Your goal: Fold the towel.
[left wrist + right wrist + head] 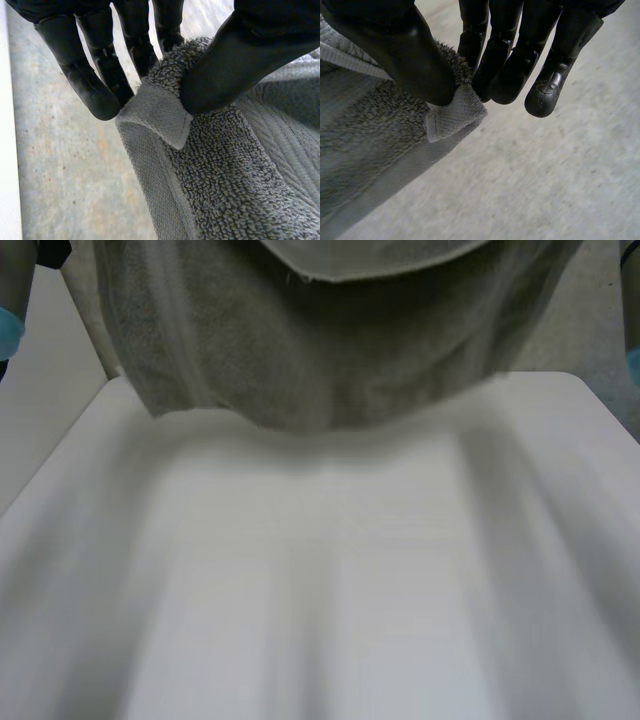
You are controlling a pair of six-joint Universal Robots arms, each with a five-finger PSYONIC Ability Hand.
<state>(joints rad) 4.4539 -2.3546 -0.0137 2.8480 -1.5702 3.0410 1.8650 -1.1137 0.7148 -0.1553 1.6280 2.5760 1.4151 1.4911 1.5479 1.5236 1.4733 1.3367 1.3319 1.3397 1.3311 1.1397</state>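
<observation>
Above the bench (320, 590) we hang the towel (300, 350) spread, probably for laying flat, left hand (235, 65) and right hand (405, 55) each pinching a corner, fingers (102, 70) against thumb.

towel (225, 175): grey looped terry cloth, flat-woven hem | fingers (85, 85): smooth matt black | table (320, 590): smooth matt white

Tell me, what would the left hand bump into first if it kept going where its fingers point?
Probably the grey wall, though depth is unclear. The left hand pinches a corner of the towel.
</observation>
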